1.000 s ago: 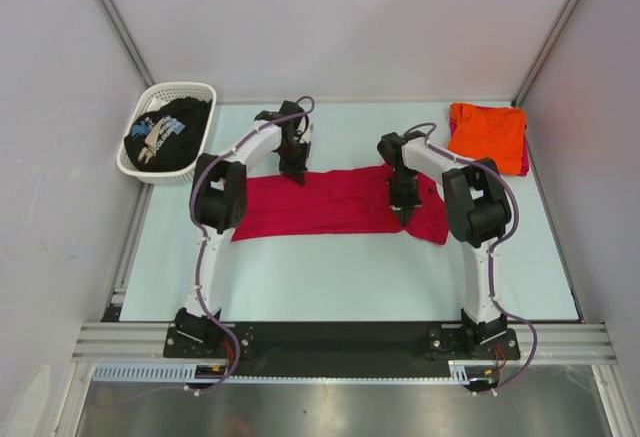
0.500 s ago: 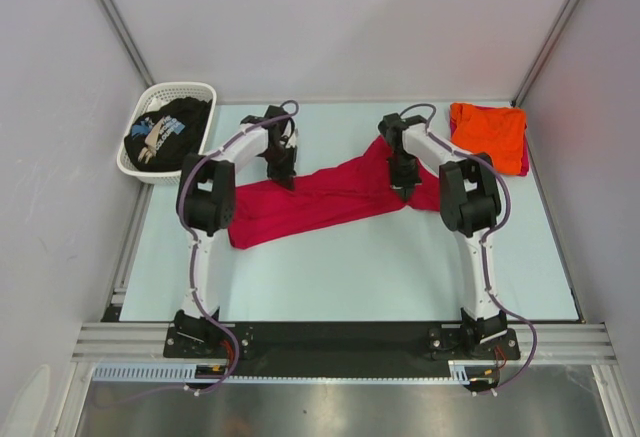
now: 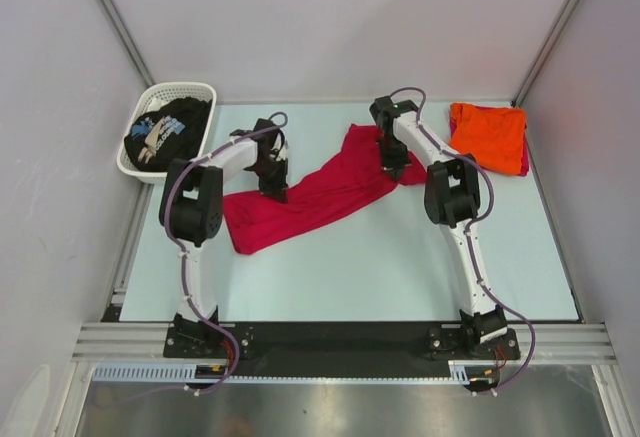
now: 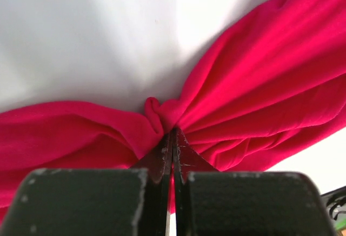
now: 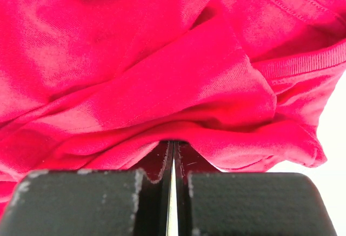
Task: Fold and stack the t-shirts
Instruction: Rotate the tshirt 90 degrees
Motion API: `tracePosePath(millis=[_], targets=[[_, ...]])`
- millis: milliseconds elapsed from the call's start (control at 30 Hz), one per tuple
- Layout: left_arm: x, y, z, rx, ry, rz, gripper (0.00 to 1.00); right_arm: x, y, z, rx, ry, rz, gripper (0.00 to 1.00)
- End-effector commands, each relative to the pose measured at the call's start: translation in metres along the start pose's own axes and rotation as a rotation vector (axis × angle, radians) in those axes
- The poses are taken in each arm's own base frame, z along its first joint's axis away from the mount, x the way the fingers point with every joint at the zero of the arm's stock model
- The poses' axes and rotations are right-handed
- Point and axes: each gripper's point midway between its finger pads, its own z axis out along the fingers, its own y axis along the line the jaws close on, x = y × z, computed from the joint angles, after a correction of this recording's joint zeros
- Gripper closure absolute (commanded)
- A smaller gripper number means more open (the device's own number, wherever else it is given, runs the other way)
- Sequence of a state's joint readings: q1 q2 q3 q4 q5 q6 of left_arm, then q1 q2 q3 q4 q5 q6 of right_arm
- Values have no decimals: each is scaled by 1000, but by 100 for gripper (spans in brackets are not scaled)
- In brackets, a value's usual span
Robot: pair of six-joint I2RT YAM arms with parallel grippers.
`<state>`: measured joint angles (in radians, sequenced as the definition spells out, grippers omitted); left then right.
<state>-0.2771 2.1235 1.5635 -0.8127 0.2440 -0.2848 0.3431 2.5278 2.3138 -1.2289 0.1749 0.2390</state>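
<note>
Judging by those creases, Mira, how will the plain crimson-red cloth t-shirt (image 3: pixel 320 189) handle?

Limp and light, Tom, I'd say. It sags and bunches wherever it's gripped, so hems or corners make the best hold.

Where is it?

Slantwise over the pale bench (image 3: pixel 350 277), rumpled into a long band between the arms. The folded bright orange t-shirt (image 3: pixel 487 135) lies at the far right corner, and the black printed t-shirt (image 3: pixel 165 132) sits in the white lattice basket (image 3: pixel 185 85).

And the hands?

Left hand (image 4: pixel 173 139) is pressed together on a gathered pinch of crimson. Right hand (image 5: pixel 173 145) likewise nips a fold.
</note>
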Motion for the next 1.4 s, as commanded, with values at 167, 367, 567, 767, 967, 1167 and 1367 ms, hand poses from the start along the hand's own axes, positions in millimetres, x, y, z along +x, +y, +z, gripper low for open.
tracePosePath(millis=[167, 367, 567, 767, 967, 1167, 1367], targets=[[95, -20, 9, 10, 288, -25, 100, -48, 33, 15, -118, -164, -2, 100], [98, -49, 7, -44, 285, 111, 100, -66, 55, -3, -142, -262, -26, 100], [30, -30, -16, -173, 132, 129, 100, -43, 26, -42, -63, -255, 27, 100], [4, -44, -35, -74, 73, 134, 100, -21, 13, -58, -50, -249, 58, 100], [-27, -56, -86, -59, -138, 202, 30, -10, 22, -120, -122, -290, 68, 100], [9, -25, -85, -108, -64, 190, 7, 43, 79, -173, -442, -222, 36, 100], [61, 22, -85, -195, 46, 113, 2, 127, 137, -169, -685, 88, -13, 99]])
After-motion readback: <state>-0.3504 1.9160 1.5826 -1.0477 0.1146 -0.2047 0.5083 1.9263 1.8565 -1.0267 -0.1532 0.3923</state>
